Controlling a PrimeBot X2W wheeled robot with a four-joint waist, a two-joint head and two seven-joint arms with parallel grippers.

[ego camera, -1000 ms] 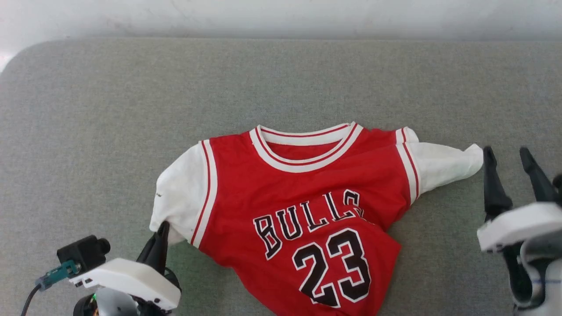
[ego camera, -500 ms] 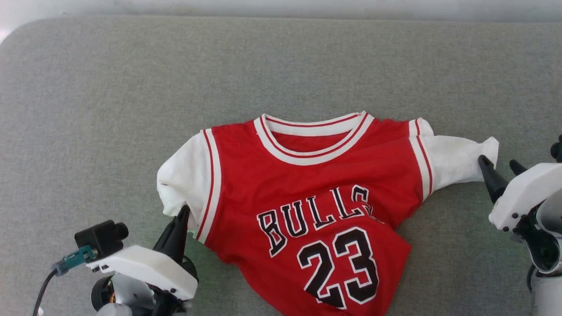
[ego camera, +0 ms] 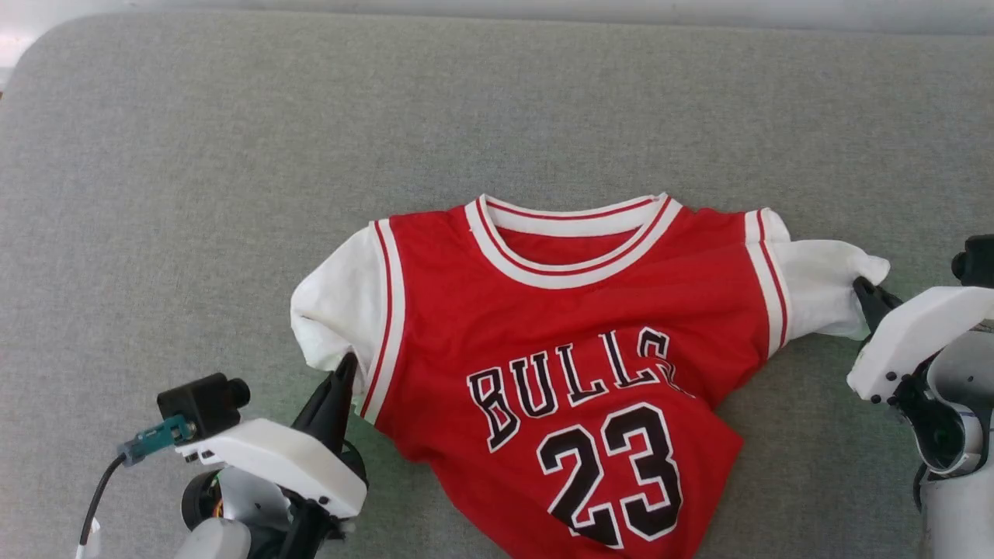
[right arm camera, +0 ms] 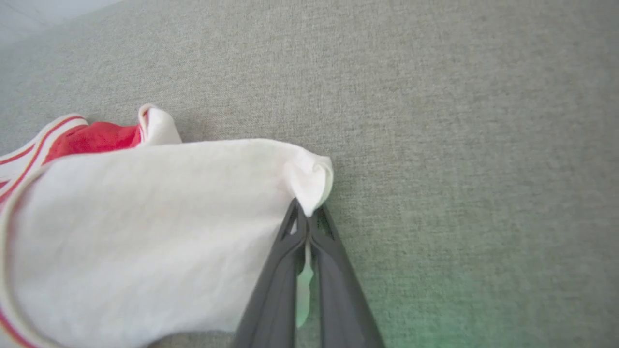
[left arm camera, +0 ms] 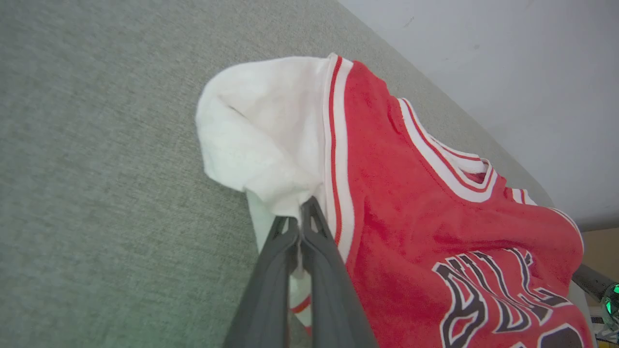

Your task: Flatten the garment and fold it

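I have both arms on the garment (ego camera: 575, 349), which lies face up on the grey padded surface (ego camera: 233, 194) between my 2 grippers. My left gripper (ego camera: 345, 366) is clamped on the lower edge of the left white sleeve (ego camera: 342, 310). In the left wrist view its fingers (left arm camera: 271, 280) meet at the tips with white cloth pinched between them, and the red-and-white armhole trim (left arm camera: 333, 159) runs just to the right of those tips. The red body spreads away from there to the right.

My right gripper (ego camera: 866, 295) is closed on the outer tip of the right white sleeve (ego camera: 815, 299) — the right wrist view shows the dark fingertips (right arm camera: 290, 227) together on a small bunched corner, with a sliver of cloth between the fingers lower down. The rest of that sleeve fans out to the left of the gripper.

The striped collar (ego camera: 575, 256) lies beyond both sets of tips, roughly midway between them. The "BULLS" lettering (ego camera: 575, 380) and the "23" (ego camera: 613, 481) sit to the right of the left gripper, nearer to me. The red cloth creases diagonally below the right sleeve.
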